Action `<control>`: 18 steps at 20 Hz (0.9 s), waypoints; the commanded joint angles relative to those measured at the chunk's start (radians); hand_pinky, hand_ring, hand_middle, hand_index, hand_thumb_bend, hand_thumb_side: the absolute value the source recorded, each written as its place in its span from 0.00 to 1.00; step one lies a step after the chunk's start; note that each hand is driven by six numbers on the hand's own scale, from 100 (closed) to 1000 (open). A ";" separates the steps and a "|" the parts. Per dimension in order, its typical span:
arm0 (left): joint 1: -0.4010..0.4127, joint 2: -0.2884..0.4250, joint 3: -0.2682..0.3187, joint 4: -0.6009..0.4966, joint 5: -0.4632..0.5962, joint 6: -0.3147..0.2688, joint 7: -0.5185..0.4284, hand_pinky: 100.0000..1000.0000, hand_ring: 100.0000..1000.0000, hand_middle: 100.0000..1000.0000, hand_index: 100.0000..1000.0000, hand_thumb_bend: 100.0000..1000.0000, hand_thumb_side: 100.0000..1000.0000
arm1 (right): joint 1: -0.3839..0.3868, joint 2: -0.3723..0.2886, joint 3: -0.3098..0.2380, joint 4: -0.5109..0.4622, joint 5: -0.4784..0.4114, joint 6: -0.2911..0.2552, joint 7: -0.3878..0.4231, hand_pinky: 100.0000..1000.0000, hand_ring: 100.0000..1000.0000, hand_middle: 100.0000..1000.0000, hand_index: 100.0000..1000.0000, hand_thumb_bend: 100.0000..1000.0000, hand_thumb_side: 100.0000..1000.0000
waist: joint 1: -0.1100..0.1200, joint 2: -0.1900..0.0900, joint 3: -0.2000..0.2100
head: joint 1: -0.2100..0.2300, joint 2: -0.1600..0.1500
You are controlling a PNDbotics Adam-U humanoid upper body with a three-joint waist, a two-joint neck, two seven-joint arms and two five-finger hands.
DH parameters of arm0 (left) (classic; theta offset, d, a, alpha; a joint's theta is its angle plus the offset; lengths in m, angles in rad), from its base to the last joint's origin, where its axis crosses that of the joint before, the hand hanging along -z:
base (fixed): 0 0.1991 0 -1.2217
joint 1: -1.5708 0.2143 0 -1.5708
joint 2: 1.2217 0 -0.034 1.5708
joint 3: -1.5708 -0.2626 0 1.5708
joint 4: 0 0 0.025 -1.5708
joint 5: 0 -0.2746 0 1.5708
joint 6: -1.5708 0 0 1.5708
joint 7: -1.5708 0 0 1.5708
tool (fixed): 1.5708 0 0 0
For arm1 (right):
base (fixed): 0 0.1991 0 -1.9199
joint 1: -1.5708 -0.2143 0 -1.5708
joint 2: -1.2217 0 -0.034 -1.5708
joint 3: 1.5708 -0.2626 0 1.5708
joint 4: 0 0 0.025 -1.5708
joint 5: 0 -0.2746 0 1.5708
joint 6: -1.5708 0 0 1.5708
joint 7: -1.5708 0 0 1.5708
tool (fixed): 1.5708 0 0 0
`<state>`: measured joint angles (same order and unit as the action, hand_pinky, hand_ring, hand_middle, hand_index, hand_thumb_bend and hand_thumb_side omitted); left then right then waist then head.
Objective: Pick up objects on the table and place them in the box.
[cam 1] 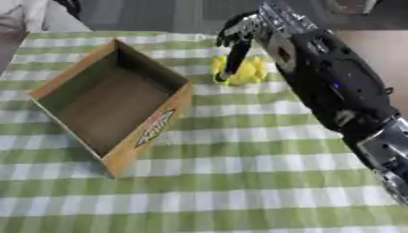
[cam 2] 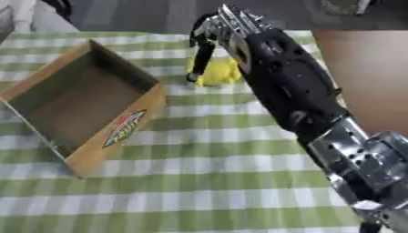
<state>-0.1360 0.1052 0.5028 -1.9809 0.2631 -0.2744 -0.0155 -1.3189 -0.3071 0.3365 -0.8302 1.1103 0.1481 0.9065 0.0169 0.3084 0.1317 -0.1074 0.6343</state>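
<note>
The right hand (cam 1: pixel 247 34) reaches over a yellow toy (cam 1: pixel 248 72) just right of the empty box (cam 1: pixel 151 129) on the worktop (cam 1: pixel 239 182), fingers slanting down, nothing held. It looks soft and light; grasp its middle.

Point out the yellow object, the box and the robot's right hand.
yellow object (cam 1: pixel 251 73), left eye view, its right side beside the finger.
box (cam 1: pixel 151 129), left eye view, its labelled near wall.
right hand (cam 1: pixel 237 57), left eye view, a finger reaching down onto the yellow object.

Yellow object (cam 1: pixel 248 70) lies to the right of the open, empty cardboard box (cam 1: pixel 111 102); well apart.
</note>
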 commanded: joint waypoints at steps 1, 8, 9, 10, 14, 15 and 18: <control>-0.002 0.015 0.001 -0.019 0.002 -0.004 -0.002 0.65 0.58 0.55 0.65 0.00 0.88 | -0.014 -0.034 -0.016 -0.001 0.019 -0.012 0.000 0.88 1.00 0.94 1.00 0.32 0.33 | 0.005 -0.016 0.000 | 0.004 -0.010; 0.001 0.015 0.001 -0.019 0.001 -0.006 -0.002 0.65 0.58 0.55 0.65 0.00 0.88 | -0.008 -0.054 -0.015 0.002 -0.024 -0.033 0.000 0.88 1.00 0.94 1.00 0.33 0.31 | 0.008 -0.016 -0.003 | 0.008 -0.008; 0.002 0.015 0.001 -0.019 0.001 -0.006 -0.002 0.65 0.58 0.55 0.65 0.00 0.88 | -0.007 -0.056 -0.014 0.005 -0.026 -0.034 0.000 0.88 1.00 0.94 1.00 0.32 0.31 | 0.008 -0.016 -0.004 | 0.008 -0.008; 0.002 0.015 0.001 -0.019 0.001 -0.007 -0.002 0.65 0.58 0.55 0.65 0.00 0.88 | -0.006 -0.057 -0.013 0.008 -0.025 -0.034 0.000 0.88 1.00 0.95 1.00 0.32 0.31 | 0.009 -0.016 -0.004 | 0.008 -0.008; 0.001 0.015 0.000 -0.019 0.001 -0.007 -0.002 0.65 0.58 0.55 0.65 0.00 0.88 | -0.003 -0.057 -0.014 0.026 -0.015 -0.037 0.000 0.88 1.00 0.95 1.00 0.30 0.31 | 0.009 -0.016 -0.004 | 0.007 -0.011; 0.001 0.015 0.000 -0.019 0.002 -0.007 -0.001 0.65 0.58 0.55 0.65 0.00 0.88 | -0.003 -0.057 -0.014 0.028 -0.012 -0.037 0.000 0.88 1.00 0.95 1.00 0.30 0.31 | 0.010 -0.015 -0.004 | 0.007 -0.011; 0.001 0.015 0.000 -0.019 0.002 -0.008 -0.001 0.65 0.58 0.55 0.65 0.00 0.88 | -0.002 -0.056 -0.017 0.032 -0.005 -0.040 0.000 0.88 1.00 0.95 1.00 0.30 0.31 | 0.010 -0.015 -0.004 | 0.007 -0.012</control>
<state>-0.1324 0.1051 0.5028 -1.9809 0.2628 -0.2780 -0.0159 -1.3016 -0.3401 0.3273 -0.7938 1.0991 0.1129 0.9076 0.0234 0.3097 0.1278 -0.1024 0.6309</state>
